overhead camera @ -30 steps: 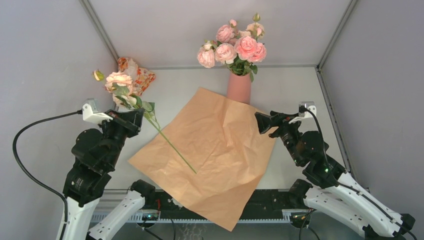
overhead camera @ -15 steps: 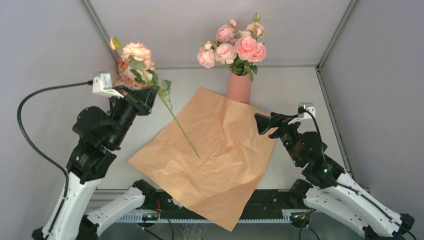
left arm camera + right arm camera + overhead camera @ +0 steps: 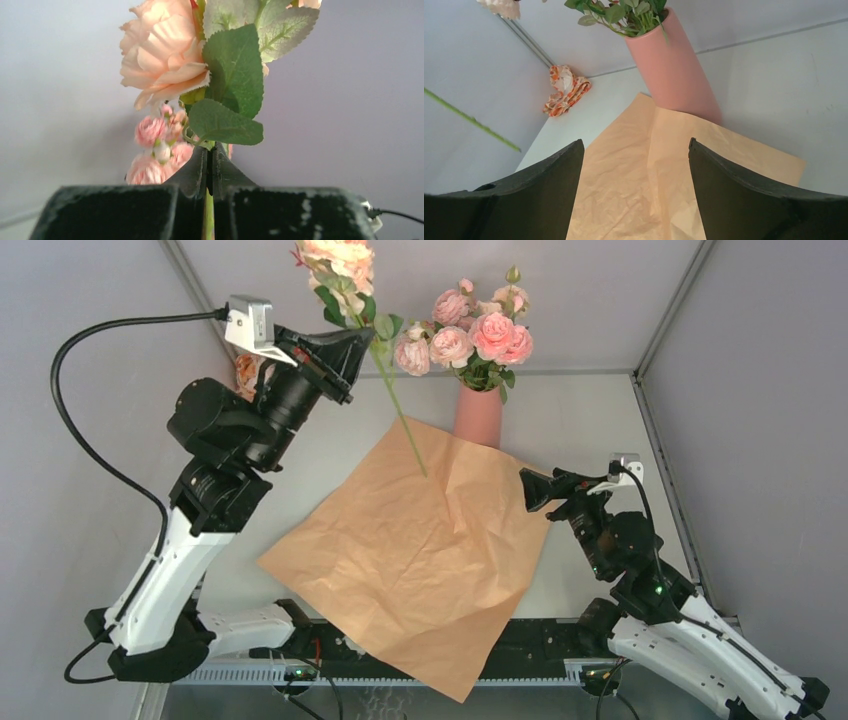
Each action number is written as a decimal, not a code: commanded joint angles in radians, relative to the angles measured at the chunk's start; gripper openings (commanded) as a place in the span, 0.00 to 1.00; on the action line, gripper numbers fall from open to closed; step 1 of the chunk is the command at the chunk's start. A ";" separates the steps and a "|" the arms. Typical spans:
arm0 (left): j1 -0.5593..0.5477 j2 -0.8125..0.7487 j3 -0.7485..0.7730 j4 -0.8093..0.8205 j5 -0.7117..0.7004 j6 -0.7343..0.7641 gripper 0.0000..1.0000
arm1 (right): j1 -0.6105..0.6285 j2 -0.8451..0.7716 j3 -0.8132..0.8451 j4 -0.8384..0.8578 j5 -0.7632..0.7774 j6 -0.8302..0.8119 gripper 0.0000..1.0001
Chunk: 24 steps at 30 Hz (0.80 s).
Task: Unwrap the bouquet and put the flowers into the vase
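Note:
My left gripper (image 3: 360,337) is raised high at the back left, shut on the thin green stem of one peach flower (image 3: 338,254). Its stem (image 3: 405,430) slants down over the paper. In the left wrist view the jaws (image 3: 210,165) pinch the stem just under the leaves and the bloom (image 3: 161,55). The salmon-pink vase (image 3: 478,416) stands at the back centre holding several pink flowers (image 3: 468,332). No wrapped bouquet shows; a tan paper sheet (image 3: 420,550) lies spread flat. My right gripper (image 3: 527,488) hovers open at the paper's right edge, empty (image 3: 635,145), facing the vase (image 3: 674,70).
A small orange-and-white floral bundle (image 3: 566,90) lies at the back left corner, mostly hidden behind the left arm in the top view. Grey walls enclose the table on three sides. The paper (image 3: 639,175) reaches the vase's foot and overhangs the near edge.
The left arm has risen and swung toward the back centre, carrying the flower up and closer to the vase. The right gripper has opened slightly wider and shifted a little toward the near edge.

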 commanded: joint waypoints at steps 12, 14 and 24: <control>-0.231 0.295 0.285 0.367 -0.252 0.439 0.00 | -0.039 -0.026 -0.016 -0.001 0.013 -0.021 0.87; -0.238 0.340 0.310 0.396 -0.283 0.467 0.00 | -0.050 -0.028 -0.016 -0.002 0.006 -0.022 0.87; -0.255 0.489 0.342 0.620 -0.441 0.624 0.00 | -0.131 -0.012 -0.016 0.022 -0.073 -0.037 0.87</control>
